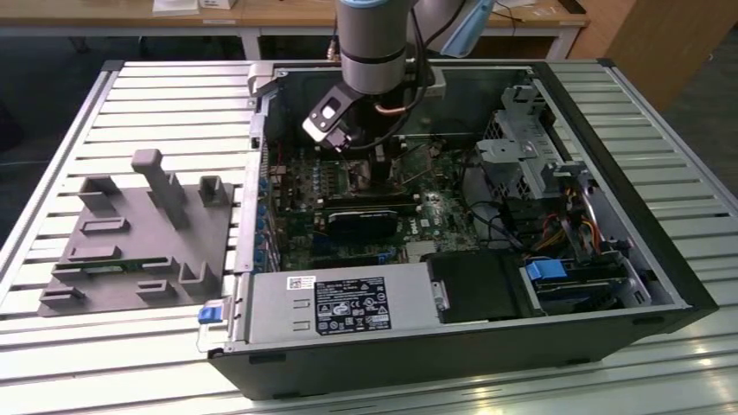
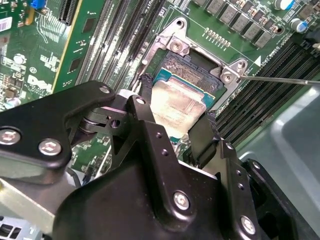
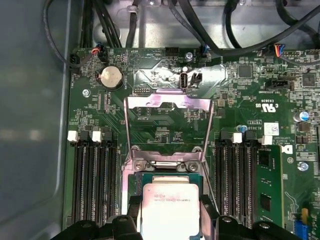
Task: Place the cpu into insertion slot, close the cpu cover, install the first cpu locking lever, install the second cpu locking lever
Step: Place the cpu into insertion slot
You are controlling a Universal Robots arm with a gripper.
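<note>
- At the exterior view's left, a grey moulded fixture [image 1: 133, 238] lay on the slatted table [image 1: 173, 95]; it sat just beside the open computer case [image 1: 461, 359], apart from the arm [image 1: 372, 43].
- Near the middle, the arm reached down into the case; the gripper [image 1: 372, 183] hung low over the green motherboard [image 1: 450, 216], behind the grey power supply box [image 1: 334, 303] at the front edge.
- In both wrist views, the gripper [image 2: 175, 115] [image 3: 170, 215] straddled the cpu [image 2: 177, 102] [image 3: 170, 207]; its black fingers [image 2: 146, 92] pressed against two opposite edges, clamped on the chip.
- The cpu was held above the insertion slot [image 2: 192, 64] [image 3: 170, 176], not yet in it.
- The cpu cover [image 3: 167, 103] stood swung open beyond the slot; a thin metal rod [image 2: 280, 80] stuck out from one socket corner.
- At the exterior view's right, a metal drive cage [image 1: 537, 156] and bundled cables [image 1: 576, 233] sat inside the case.
</note>
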